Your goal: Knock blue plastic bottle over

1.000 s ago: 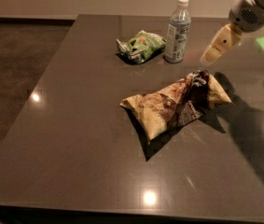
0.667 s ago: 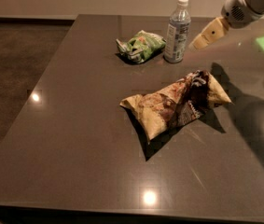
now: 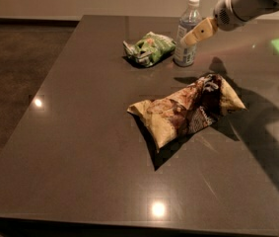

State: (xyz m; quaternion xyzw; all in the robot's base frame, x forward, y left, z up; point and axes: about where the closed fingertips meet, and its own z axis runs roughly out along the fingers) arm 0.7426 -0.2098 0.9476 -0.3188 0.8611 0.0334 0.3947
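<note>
One blue plastic bottle (image 3: 184, 56): upright, unmoved from a second ago, at the far side of the table (image 3: 80, 132), just right of the green snack bag (image 3: 149, 48).
Arm's gripper (image 3: 188, 38): swung in from the right within the last second. Its tan tip now overlaps the bottle's upper body, touching or just in front; you cannot tell which.
Opening of gripper: cannot be told; nothing seen in its hold.
Brown snack bag (image 3: 186, 110): nearer you, apart from the approach.
Meaning: approach seems done, tipping not yet — you likely need a continued leftward push.
</note>
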